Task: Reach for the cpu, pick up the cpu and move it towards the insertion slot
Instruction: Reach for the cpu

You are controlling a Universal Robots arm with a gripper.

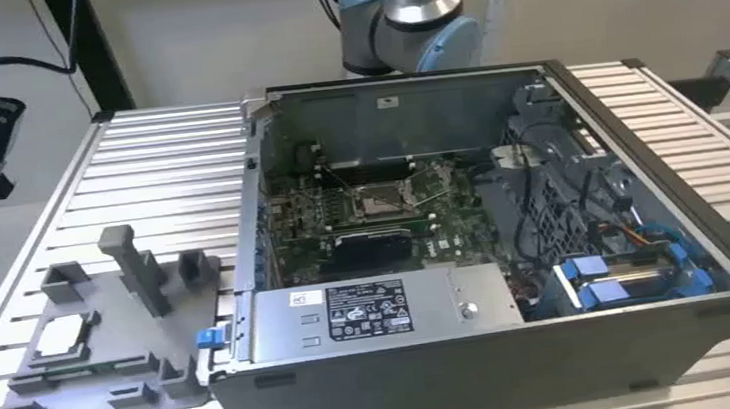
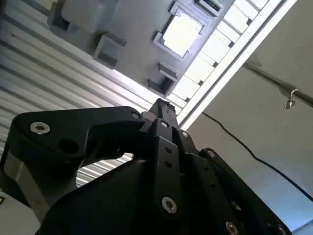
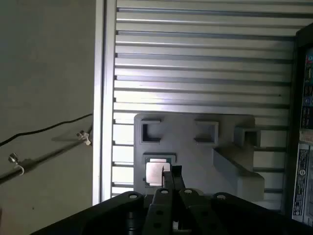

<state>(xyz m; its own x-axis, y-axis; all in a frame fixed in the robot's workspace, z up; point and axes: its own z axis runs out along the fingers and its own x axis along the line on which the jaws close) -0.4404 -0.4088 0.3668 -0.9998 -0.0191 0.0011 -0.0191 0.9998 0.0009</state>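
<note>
Little is done: the cpu [image 1: 63, 336] lies untouched in the grey tray [image 1: 115, 394] on the worktop [image 1: 161, 174], well apart from the insertion slot [image 1: 379, 200]. The pincer [image 3: 170, 171] hovers above it, fingers seemingly together, empty.

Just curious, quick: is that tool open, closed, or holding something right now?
The tool is closed, holding nothing; the cpu lies in the grey tray.

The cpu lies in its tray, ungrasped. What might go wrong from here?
The gripper looks shut, clear of the cpu; descending like that may strike the chip.
The cpu sits recessed in the grey tray, whose blocks might snag the gripper.
The insertion slot lies deep inside the case; its walls may obstruct.
</note>
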